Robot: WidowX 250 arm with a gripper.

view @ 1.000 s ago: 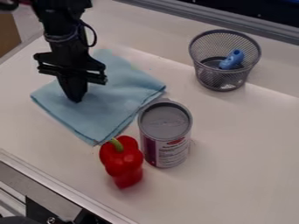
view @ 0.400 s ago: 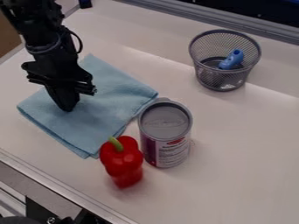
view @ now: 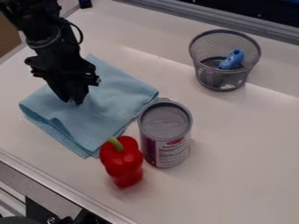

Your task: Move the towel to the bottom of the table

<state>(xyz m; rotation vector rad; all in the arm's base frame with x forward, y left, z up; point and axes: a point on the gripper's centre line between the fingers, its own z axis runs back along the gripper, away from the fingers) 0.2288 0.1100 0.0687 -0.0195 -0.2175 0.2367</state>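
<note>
The black gripper (view: 73, 101) hangs from the upper left, its lower end against the light blue towel (view: 102, 120). That towel lies folded at the left of the table, near the front rail, with a small wrinkle at its left part. Part of the towel is hidden behind the gripper.
Close to the towel's lower right edge stand a red pepper (view: 121, 162) with a green stem and a metal can (view: 166, 131). A wire mesh basket (view: 225, 78) holding a blue object (view: 232, 59) is at the upper right. A metal rail (view: 43, 183) borders the lower left.
The towel has slid down and left along with the gripper. Most recently the gripper has shifted slightly right and turned, while the towel's left part has wrinkled.
</note>
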